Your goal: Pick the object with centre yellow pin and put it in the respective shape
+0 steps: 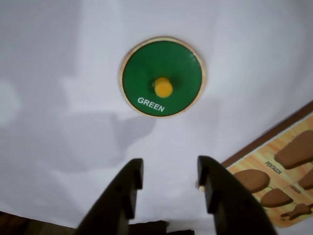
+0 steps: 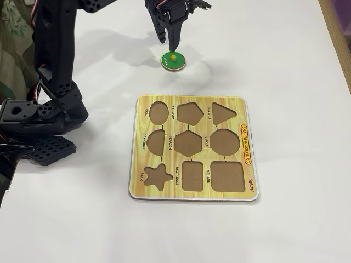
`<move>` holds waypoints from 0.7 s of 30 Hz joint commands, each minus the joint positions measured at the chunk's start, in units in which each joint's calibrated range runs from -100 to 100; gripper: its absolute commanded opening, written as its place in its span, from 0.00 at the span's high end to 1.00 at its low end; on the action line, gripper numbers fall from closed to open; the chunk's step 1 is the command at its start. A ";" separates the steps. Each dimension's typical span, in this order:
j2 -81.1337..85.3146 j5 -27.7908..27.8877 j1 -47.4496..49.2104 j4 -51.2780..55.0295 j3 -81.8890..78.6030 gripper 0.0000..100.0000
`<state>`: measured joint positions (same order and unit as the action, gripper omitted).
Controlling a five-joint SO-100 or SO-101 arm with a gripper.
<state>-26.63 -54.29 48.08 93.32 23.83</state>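
The object with centre yellow pin (image 1: 162, 63) is a flat green disc lettered "GREEN", lying on the white table ahead of my gripper (image 1: 170, 169). In the fixed view the disc (image 2: 173, 61) lies beyond the board's far edge, and my gripper (image 2: 168, 43) hangs just above it and slightly left. The two black fingers stand apart with nothing between them. The respective shape (image 2: 225, 142) is the round brown cutout at the middle right of the yellow wood-grain board (image 2: 192, 192). In the wrist view only a corner of the board (image 1: 286, 183) shows, and the circle cutout is out of sight there.
The board's other cutouts include an oval (image 2: 159, 112), a semicircle (image 2: 156, 142), a star (image 2: 157, 176) and a square (image 2: 227, 176). The arm's black base and links (image 2: 46, 109) fill the left side. A wooden table edge (image 2: 335, 38) runs along the right.
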 commanded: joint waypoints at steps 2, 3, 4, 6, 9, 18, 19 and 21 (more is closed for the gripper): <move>-2.15 -0.26 -1.30 -0.58 2.79 0.86; -2.82 -0.31 -1.30 -0.58 2.88 0.86; -3.41 -0.31 -1.21 -0.92 2.88 0.86; -4.41 -0.21 -0.82 -3.17 2.88 0.86; -5.50 0.16 -0.43 -7.92 2.88 0.86; -11.28 0.11 1.43 -10.43 10.79 0.86; -11.61 0.11 1.43 -10.43 10.79 0.86; -12.11 0.32 1.43 -10.43 10.34 0.86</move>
<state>-39.35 -54.19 49.11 83.38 31.65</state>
